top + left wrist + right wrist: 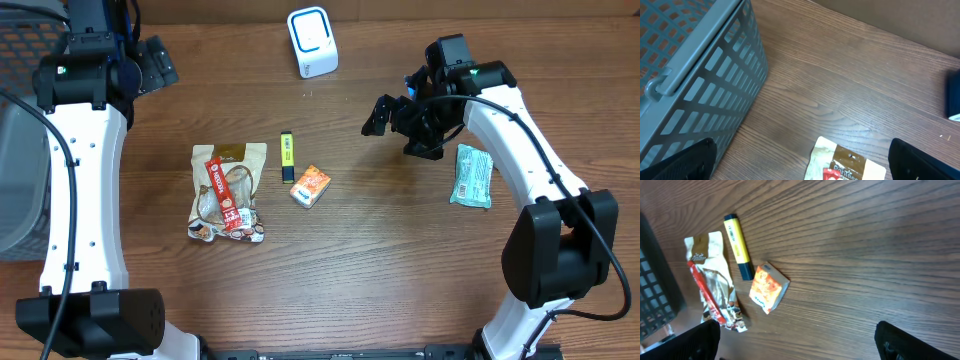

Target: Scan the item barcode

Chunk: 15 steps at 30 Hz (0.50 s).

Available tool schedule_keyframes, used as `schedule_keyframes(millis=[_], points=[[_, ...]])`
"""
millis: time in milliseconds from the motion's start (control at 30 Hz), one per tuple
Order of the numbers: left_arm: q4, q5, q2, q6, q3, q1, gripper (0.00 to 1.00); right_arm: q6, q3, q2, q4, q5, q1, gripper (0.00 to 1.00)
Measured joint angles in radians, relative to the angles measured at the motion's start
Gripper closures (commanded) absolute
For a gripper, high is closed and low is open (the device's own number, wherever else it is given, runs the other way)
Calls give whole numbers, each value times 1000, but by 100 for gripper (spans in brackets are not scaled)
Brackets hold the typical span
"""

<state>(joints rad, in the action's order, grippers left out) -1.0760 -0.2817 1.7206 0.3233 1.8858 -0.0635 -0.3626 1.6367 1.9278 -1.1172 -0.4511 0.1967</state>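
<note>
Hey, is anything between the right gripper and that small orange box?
Nothing visible. Only wood tabletop lies between the open right gripper and the orange box; the yellow highlighter sits beyond the box.

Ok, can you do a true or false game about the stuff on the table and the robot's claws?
1. The yellow highlighter lies right beside the orange box. True.
2. The right gripper holds the green packet. False: it is open and empty; the packet lies on the table.
3. The snack bag is inside the grey basket. False: it lies on the table, outside the basket.
4. The left gripper is open. True.
5. The white scanner stands at the far side of the table. True.
</note>
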Motion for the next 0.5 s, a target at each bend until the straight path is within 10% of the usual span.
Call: schedule_keyframes(millis=[500], points=[[0,0,0,0,0,0,0,-3,0,0,18,273,0,0]])
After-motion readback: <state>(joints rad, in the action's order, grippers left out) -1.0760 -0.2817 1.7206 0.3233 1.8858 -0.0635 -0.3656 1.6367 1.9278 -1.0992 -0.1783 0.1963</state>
